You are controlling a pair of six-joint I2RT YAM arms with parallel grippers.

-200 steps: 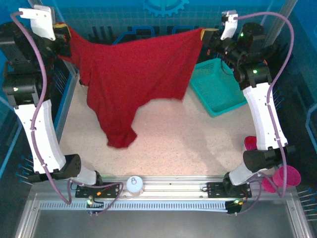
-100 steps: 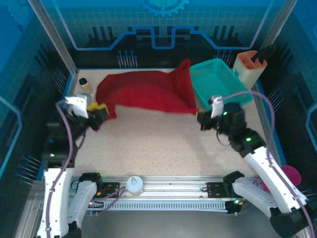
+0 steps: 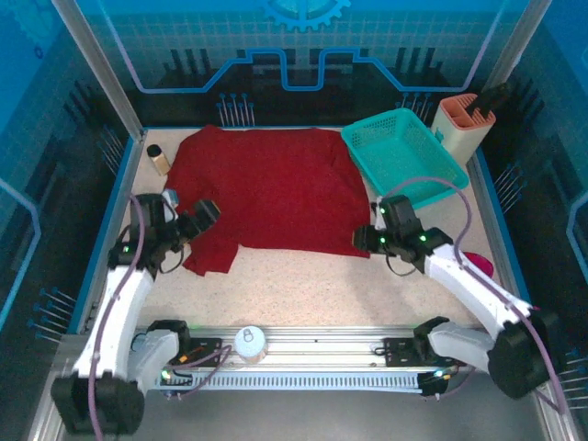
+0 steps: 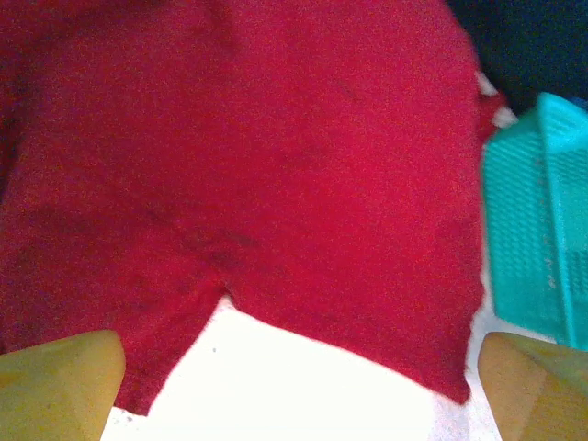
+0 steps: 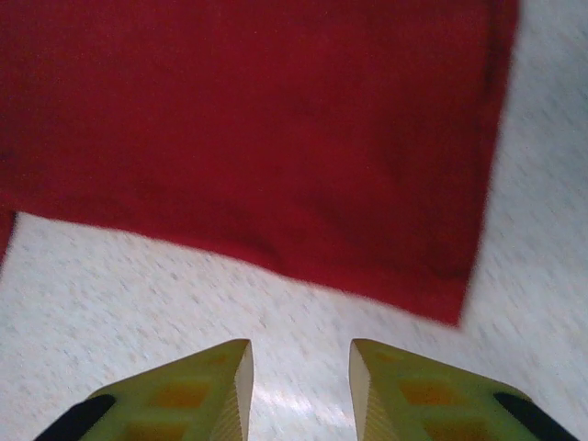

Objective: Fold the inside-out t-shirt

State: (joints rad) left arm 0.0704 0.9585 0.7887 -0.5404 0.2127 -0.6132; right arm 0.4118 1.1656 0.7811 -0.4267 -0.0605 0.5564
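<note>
The inside-out t-shirt [image 3: 262, 188] is dark red and lies spread flat on the far half of the table, one sleeve pointing toward the near left. My left gripper [image 3: 200, 219] hovers well above that sleeve's edge, jaws wide open; in the left wrist view its fingertips [image 4: 55, 386] frame the t-shirt [image 4: 257, 165] with nothing held. My right gripper [image 3: 362, 241] is just off the shirt's near right corner. In the right wrist view the right gripper [image 5: 299, 386] is open over bare table, short of the t-shirt's hem [image 5: 248, 129].
A teal mesh basket [image 3: 404, 156] stands at the back right, touching the shirt's right edge, and shows in the left wrist view as the basket [image 4: 537, 220]. Behind it is a tan holder [image 3: 464, 115]. A small bottle [image 3: 158, 158] stands at the far left. A pink cup [image 3: 478, 265] sits near the right arm.
A second ago both grippers held the shirt up in the air. It now lies flat on the table. Both grippers have let go, opened and drawn back toward the near side.
</note>
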